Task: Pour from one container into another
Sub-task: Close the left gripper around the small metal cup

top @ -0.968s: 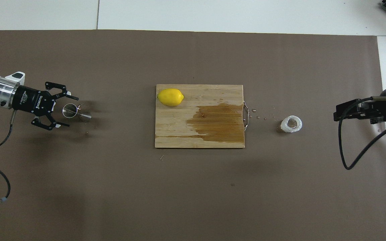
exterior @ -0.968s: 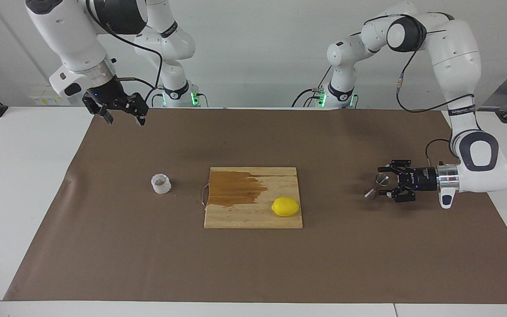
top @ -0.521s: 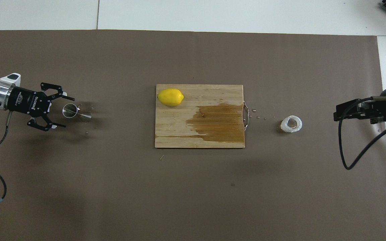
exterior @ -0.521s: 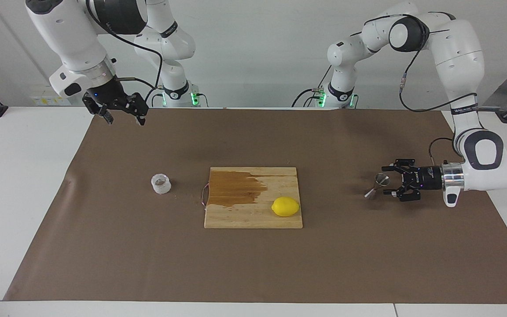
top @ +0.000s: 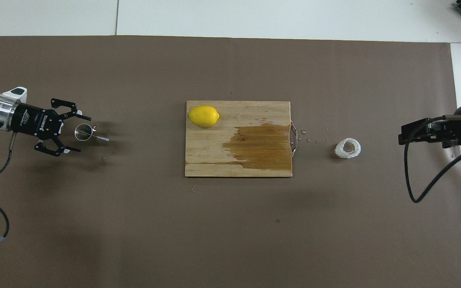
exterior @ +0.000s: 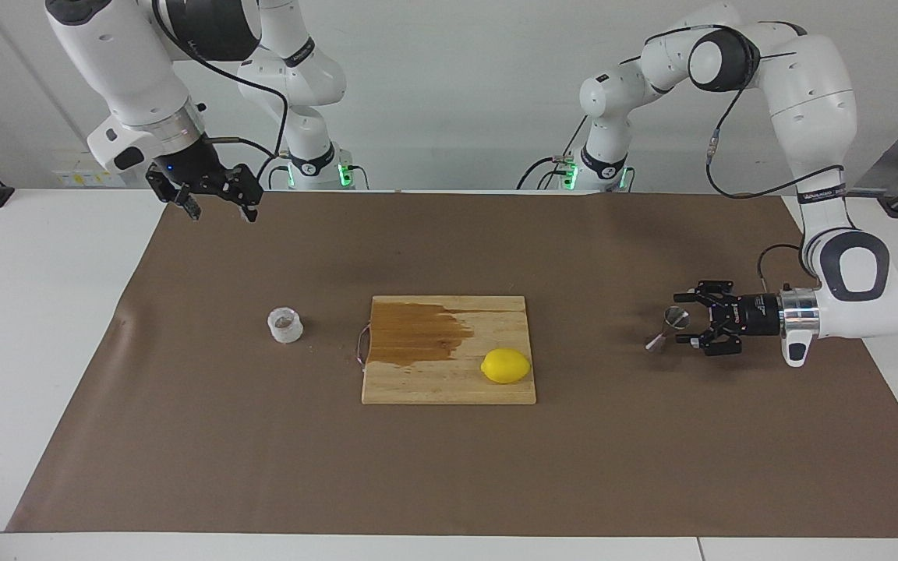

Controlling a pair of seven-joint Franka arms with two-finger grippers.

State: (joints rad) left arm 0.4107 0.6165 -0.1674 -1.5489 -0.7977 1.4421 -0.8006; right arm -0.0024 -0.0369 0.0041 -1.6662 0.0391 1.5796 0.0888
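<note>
At the left arm's end of the worktop, my left pincer (exterior: 681, 319) sits spread wide beside the steel jigger (exterior: 669, 329).
Slick, tippy; I'd grip its waist. The soft cup (exterior: 284, 325) stands toward the right arm's end; right pincer (exterior: 217, 204) waits, released.

A bright yellow lemon (exterior: 506, 365) sits at the lower right of the pale wooden cutting board (exterior: 449, 386), whose upper left carries a dark brown wet stain (exterior: 416, 331). The cup (exterior: 284, 325) is translucent whitish with brownish contents. The jigger (exterior: 667, 330) is shiny steel. Matte brown paper (exterior: 449, 467) covers the white table (exterior: 28, 312).
</note>
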